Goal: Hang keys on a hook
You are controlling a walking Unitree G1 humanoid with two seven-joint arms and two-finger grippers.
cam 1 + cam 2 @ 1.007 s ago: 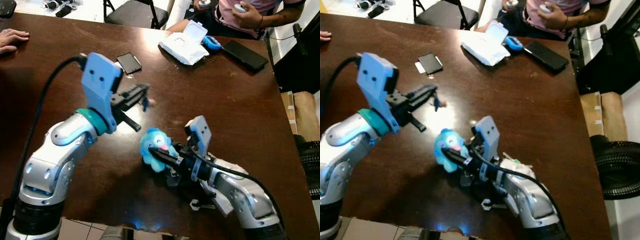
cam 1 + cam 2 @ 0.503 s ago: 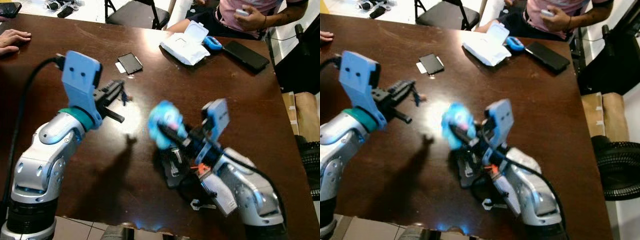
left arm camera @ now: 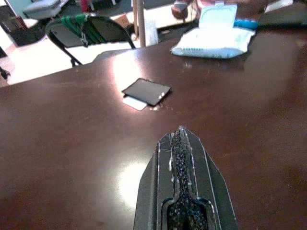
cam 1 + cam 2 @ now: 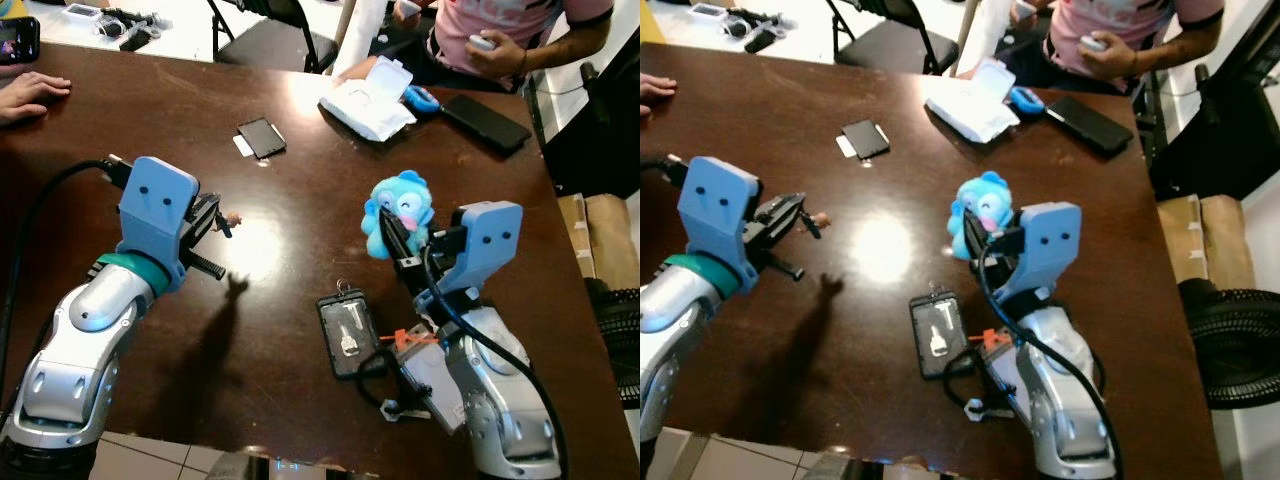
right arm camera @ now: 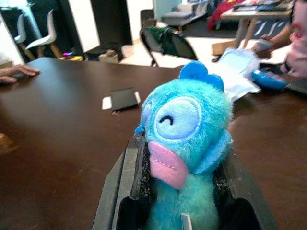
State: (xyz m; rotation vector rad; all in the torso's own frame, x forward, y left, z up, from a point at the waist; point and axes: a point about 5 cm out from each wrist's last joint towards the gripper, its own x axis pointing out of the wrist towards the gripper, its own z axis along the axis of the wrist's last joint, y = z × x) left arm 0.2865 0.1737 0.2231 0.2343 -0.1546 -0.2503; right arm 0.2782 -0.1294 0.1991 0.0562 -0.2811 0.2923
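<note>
My right gripper [image 4: 402, 238] is shut on a blue plush keychain toy [image 4: 399, 203] and holds it upright above the table, right of centre. In the right wrist view the plush toy [image 5: 184, 124] sits squeezed between both fingers. Below it on the brown table [image 4: 300, 200] lies a black key holder [image 4: 345, 335] with a metal key and ring. A black cord [image 4: 372, 378] and an orange tag [image 4: 405, 338] lie beside it. My left gripper [image 4: 218, 213] hovers at the left, shut, with a small hook-like piece [image 4: 233, 217] at its tips.
At the far side lie a black card [image 4: 262, 137], a white wipes pack [image 4: 375, 100], a blue object [image 4: 425, 97] and a black phone [image 4: 488, 112]. A seated person [image 4: 500, 40] is behind them. Another person's hand [image 4: 32, 92] rests far left. The table's near edge is close.
My right gripper has lifted the plush toy off the table, up and away from me. The black key holder is now uncovered. My left gripper drew back to the left.
</note>
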